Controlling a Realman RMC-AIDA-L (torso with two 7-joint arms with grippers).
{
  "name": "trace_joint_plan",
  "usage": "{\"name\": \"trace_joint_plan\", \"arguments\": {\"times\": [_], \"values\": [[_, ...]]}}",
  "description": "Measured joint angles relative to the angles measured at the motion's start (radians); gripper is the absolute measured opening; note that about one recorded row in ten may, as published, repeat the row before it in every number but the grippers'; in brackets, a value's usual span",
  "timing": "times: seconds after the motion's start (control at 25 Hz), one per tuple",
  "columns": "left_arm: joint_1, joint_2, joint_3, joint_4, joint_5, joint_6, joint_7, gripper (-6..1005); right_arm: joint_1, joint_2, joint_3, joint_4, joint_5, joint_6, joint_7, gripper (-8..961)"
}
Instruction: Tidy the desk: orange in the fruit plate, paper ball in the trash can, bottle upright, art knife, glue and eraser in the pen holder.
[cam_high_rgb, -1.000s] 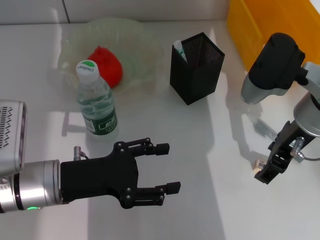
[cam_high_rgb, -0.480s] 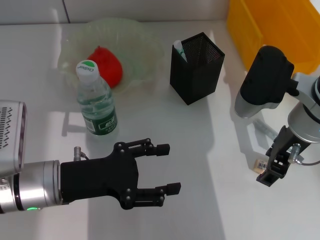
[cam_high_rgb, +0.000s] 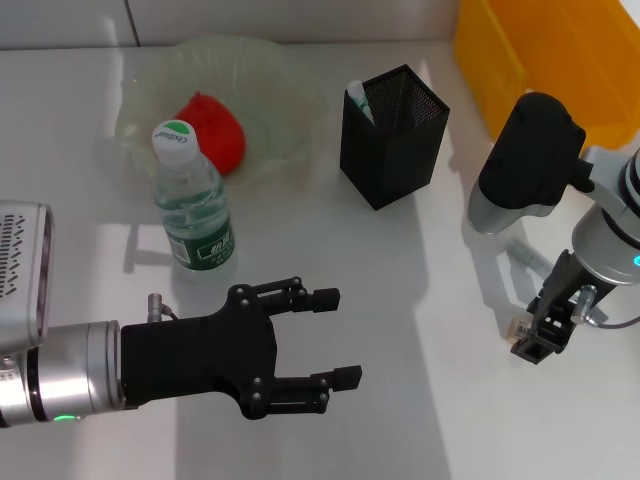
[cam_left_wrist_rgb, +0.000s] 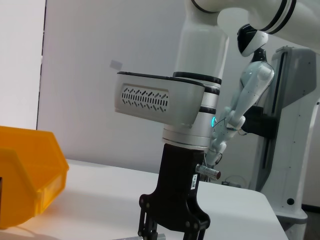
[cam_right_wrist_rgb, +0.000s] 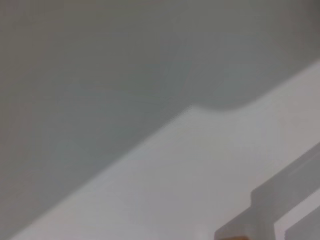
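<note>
**Down at the desk's right edge: small item being picked up**

From the head view, the right gripper (cam_high_rgb: 541, 337) is seen lowered onto the table (cam_high_rgb: 400, 300) at the right side, right over a small tan item with a label (cam_high_rgb: 517, 325), probably the eraser. Whether the jaws are closed on it can't be told from here, since the fingers are hidden by the gripper body. A thin clear item (cam_high_rgb: 527, 256), maybe the art knife, is lying just behind it on the table. The bottle (cam_high_rgb: 191, 198) is already stood upright, the orange (cam_high_rgb: 213, 127) is already sat in the fruit plate (cam_high_rgb: 270, 70), and something white is poking out of the pen holder (cam_high_rgb: 392, 135). The left gripper (cam_high_rgb: 320, 345) is parked low at the front with its jaws spread wide, nothing held.

From the left wrist view, the right gripper (cam_left_wrist_rgb: 172, 227) is seen across the table, pointing straight down; its fingertips are cut off.

From the right wrist view, only blurry table surface is shown, so nothing useful there.

So the step in hand looks like the eraser grab. Next, a firm pinch, a lift, and a carry over to the pen holder's open top would be called for.
</note>
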Motion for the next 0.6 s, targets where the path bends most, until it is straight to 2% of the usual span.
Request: {"name": "trace_joint_plan", "arguments": {"times": [0.24,0.48,0.56,0.6], "values": [[0.000,0.000,-0.002,0.001,0.000,0.000,0.000,783,0.014,0.000,0.008,0.031,0.008,0.008,0.000,542],[-0.003,0.000,-0.002,0.005,0.000,0.000,0.000,783,0.027,0.000,0.007,0.062,0.011,0.009,-0.007,351],[-0.003,0.000,-0.002,0.007,0.000,0.000,0.000,783,0.027,0.000,0.010,0.061,0.012,0.009,-0.012,254],[-0.003,0.000,-0.002,0.007,0.000,0.000,0.000,783,0.026,0.000,0.013,0.057,0.014,0.009,-0.013,257]]}}
